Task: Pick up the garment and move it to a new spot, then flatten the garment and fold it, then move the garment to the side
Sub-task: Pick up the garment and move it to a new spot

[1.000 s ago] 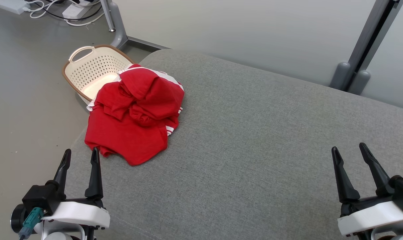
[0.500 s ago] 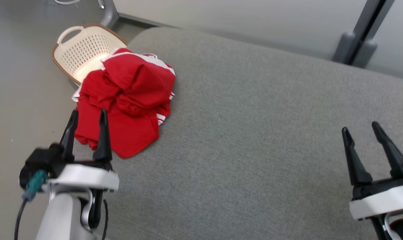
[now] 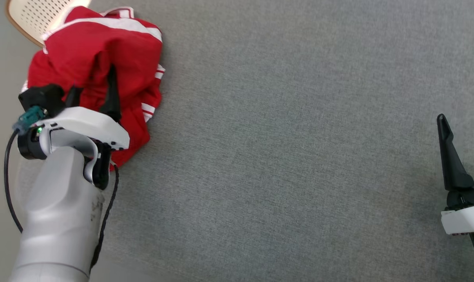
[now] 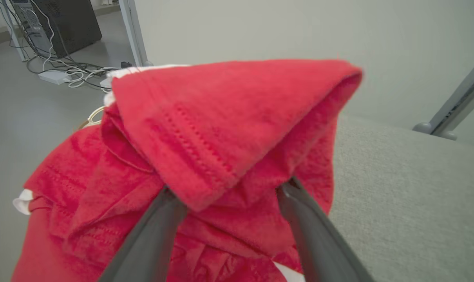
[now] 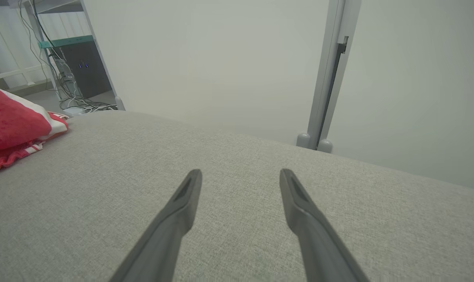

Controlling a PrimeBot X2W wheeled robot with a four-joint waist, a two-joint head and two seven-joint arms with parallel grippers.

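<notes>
The red garment [image 3: 104,51] lies crumpled at the far left edge of the grey cushion [image 3: 280,156], just beside the basket [image 3: 29,15]. The left claw [image 3: 93,84] is spread wide over it, its 2 fingers on either side of a raised fold without clamping it. The right claw [image 3: 462,115], also released, hovers well apart at the right, with bare cushion between them.

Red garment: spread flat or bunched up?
Bunched. The red white-striped fabric garment sits in a crumpled heap with overlapping folds on the grey cushion.
</notes>
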